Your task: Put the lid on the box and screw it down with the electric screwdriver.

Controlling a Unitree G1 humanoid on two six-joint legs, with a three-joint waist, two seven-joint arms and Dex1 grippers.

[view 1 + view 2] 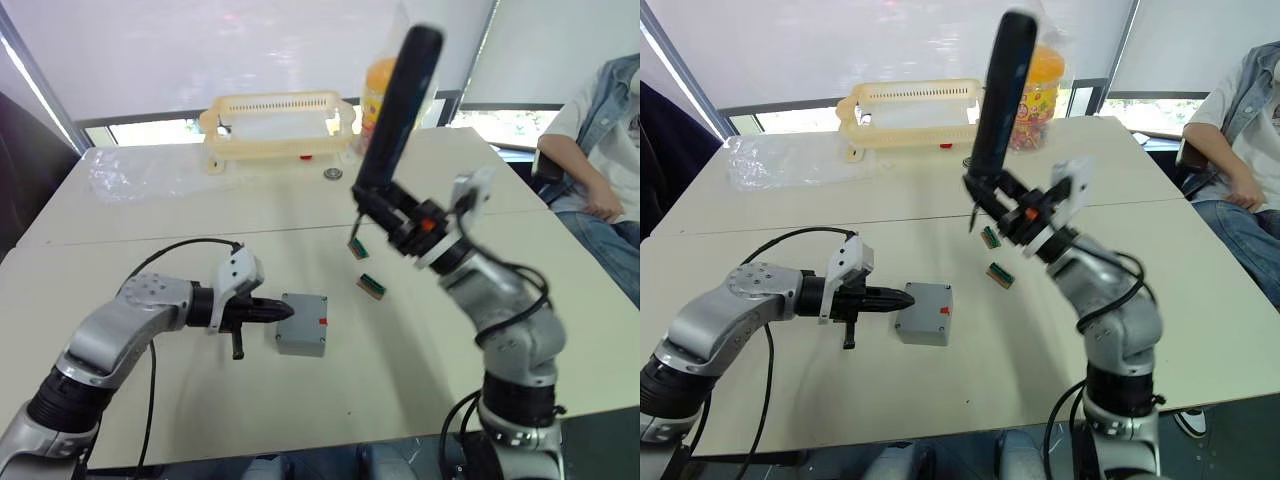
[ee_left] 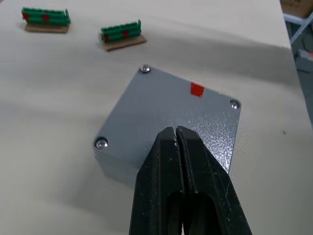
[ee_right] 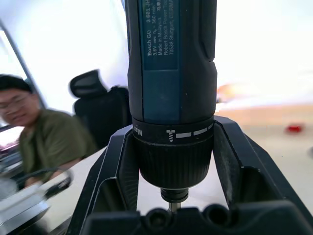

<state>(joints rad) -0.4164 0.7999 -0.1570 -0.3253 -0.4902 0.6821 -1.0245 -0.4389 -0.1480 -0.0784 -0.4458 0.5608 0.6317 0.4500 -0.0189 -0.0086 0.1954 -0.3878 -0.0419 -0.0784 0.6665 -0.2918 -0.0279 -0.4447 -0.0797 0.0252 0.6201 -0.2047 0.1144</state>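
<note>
The grey box (image 1: 302,338) stands on the table with the lid (image 2: 171,110) lying flat on top of it. Screws show in three of the lid's corners, and a small red mark sits near one edge. My left gripper (image 1: 285,311) is shut with nothing in it, its tips over the lid's left edge (image 2: 176,131). My right gripper (image 1: 380,200) is shut on the electric screwdriver (image 1: 402,95), held high over the table to the right of the box. The tool leans with its thin bit pointing down; its black body (image 3: 171,73) sits between the fingers.
Two green terminal blocks (image 1: 372,285) (image 1: 358,248) lie right of the box. A yellow basket (image 1: 280,125), an orange jar (image 1: 378,88) and a clear plastic sheet (image 1: 140,170) sit at the far side. A person (image 1: 600,150) sits at the table's right end.
</note>
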